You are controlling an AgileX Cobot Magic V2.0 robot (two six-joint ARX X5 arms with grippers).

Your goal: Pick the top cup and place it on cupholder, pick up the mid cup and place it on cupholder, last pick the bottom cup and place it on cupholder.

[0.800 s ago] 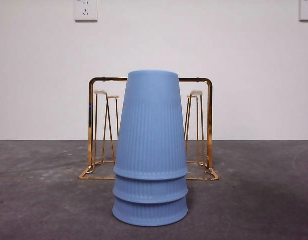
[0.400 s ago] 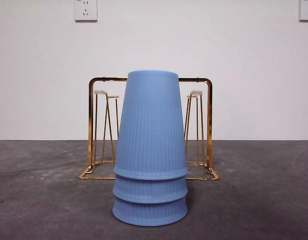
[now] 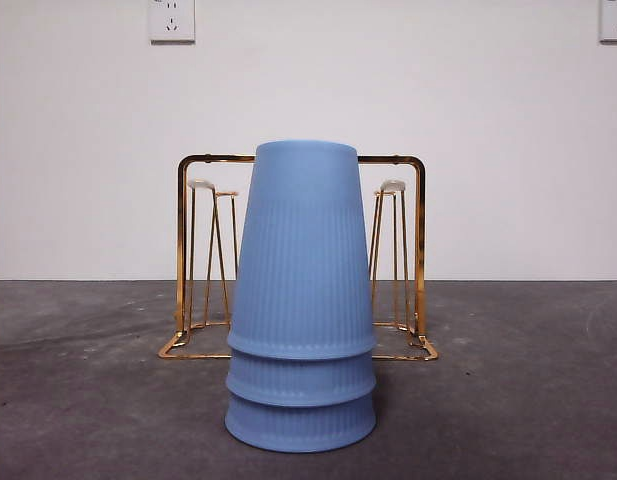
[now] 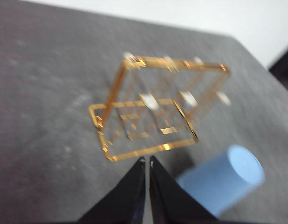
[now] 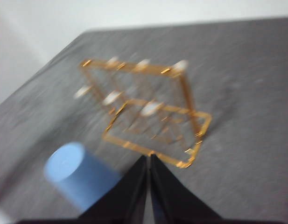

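Three blue cups nested upside down: top cup, mid cup, bottom cup. Stacked on tabletop, just in front of gold cupholder. Left gripper and right gripper raised above tabletop, jaws clenched, grasping nothing.

You've got nothing to read here. The cups are plain blue with only ribbing on their sides, no print or logo. The cupholder is bare gold wire, no tag on it. The two wall sockets at the top corners show only their slots, no lettering you can make out. Both wrist views are blurred, so any fine mark there may be lost, but no writing shows on the table either.
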